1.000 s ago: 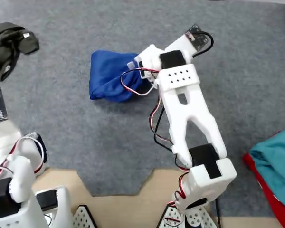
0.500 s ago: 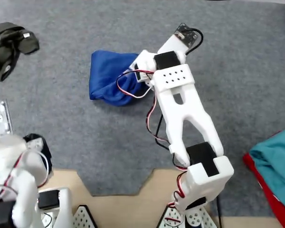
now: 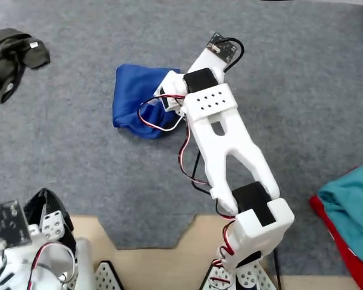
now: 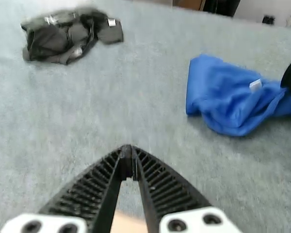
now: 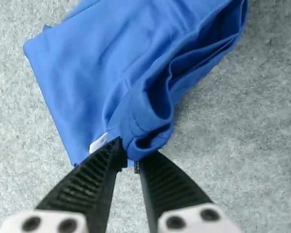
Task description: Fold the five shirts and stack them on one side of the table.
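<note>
Right gripper clamped on a shirt hem, left gripper closed and empty.

The right gripper has its ribbed black jaws drawn nearly together on a folded edge of the crumpled blue cloth shirt, which lies bunched on the grey carpet-like table cover near the middle of the table. A small white sewn-in tag sits at the hem just beside one fingertip, its print too small to read. The left gripper hangs over bare cover at the near left with its jaws meeting at the tips, nothing between them. A crumpled dark olive shirt with a pale tag lies at the far left. At the right edge a teal shirt rests on a red shirt.
</note>
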Tool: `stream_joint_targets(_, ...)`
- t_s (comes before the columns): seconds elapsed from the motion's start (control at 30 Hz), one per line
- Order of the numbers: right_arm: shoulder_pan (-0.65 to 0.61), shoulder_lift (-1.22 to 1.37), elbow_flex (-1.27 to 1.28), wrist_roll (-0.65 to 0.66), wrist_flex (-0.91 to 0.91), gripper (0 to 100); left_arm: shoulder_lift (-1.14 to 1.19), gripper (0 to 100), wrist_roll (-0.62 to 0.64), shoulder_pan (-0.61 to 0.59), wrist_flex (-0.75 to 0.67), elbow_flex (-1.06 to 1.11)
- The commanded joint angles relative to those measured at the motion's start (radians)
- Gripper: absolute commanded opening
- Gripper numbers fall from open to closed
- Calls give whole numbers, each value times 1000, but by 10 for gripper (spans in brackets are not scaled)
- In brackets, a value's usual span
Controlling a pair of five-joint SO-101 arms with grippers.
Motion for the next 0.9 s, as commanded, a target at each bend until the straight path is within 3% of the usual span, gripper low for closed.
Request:
stream_joint_targets(0.0,-13,-5,-4,9,5,6,13,19,-8,2,-23,2)
stream_joint_targets(0.13,-15,-5,12,15,5,7,13,19,-2,2,-29,-6)
stream_joint_targets(0.3,-12,-8,41,158,-3,7,13,19,0,-2,-175,-6)
stream_joint_targets(0.5,-30,-13,-7,301,18,7,13,19,2,-170,-321,5)
stream_joint_targets(0.87,-67,-8,-1,494,216,7,21,19,2,-198,-351,6)
